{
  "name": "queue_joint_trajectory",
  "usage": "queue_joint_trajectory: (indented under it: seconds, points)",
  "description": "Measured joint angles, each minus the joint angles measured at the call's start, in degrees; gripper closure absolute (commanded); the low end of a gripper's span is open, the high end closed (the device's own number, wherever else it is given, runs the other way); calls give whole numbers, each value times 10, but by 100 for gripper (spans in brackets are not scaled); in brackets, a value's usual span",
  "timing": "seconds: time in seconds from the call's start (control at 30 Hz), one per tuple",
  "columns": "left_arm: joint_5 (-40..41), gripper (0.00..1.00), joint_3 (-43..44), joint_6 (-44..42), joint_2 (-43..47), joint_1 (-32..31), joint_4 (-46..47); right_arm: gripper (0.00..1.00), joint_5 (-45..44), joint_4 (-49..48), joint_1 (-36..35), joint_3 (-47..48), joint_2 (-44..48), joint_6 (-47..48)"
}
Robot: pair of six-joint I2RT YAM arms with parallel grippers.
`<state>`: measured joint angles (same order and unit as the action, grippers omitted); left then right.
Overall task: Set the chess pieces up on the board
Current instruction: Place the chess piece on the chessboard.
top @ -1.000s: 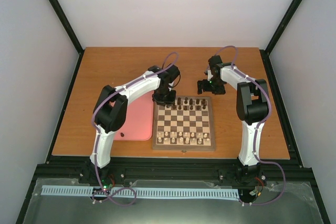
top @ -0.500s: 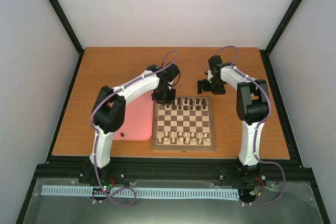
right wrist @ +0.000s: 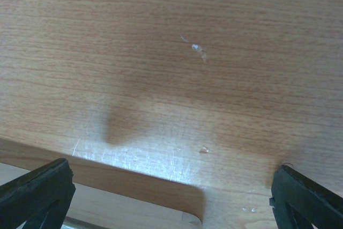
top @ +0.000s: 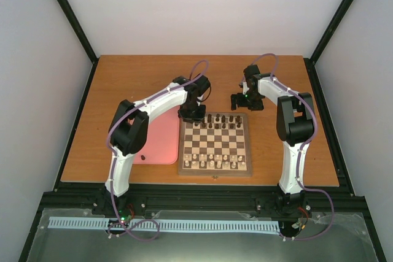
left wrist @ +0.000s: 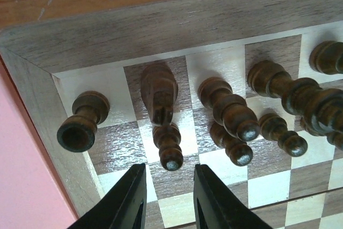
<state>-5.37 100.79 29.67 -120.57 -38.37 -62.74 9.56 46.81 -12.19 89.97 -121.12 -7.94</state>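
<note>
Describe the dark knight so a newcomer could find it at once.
Start at the board, at the far corner beside the pink tray. The knight stands one square in from the corner rook; unlike its round-topped neighbours, it has a carved horse head.

One wooden board (top: 215, 144) lies on one table (top: 141, 81), with one pink tray (top: 161, 142) to its left. Two arms reach over them: one left arm (top: 156, 102) and one right arm (top: 295, 121).

In the top view the dark chess pieces (top: 218, 121) fill two rows along the board's upper edge. The pale pieces (top: 215, 161) fill two rows along its lower edge. Both sets are too small there for an exact count.

The left wrist view shows one rook (left wrist: 83, 127), one knight (left wrist: 158, 92), one bishop (left wrist: 228, 108) and four pawns (left wrist: 169, 146). At least two taller pieces overlap at the right edge, so their number cannot be told.
</note>
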Motion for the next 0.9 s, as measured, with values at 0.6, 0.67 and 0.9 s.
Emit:
queue_joint_trajectory:
  seconds: [0.6,0.67,0.9]
  points:
    - [9,82,-1,-4,-11,0,21,0,0,0,0,0,0,0]
    - [9,83,-2,-4,-11,0,23,0,0,0,0,0,0,0]
    - [6,83,-20,-4,-11,0,28,0,0,0,0,0,0,0]
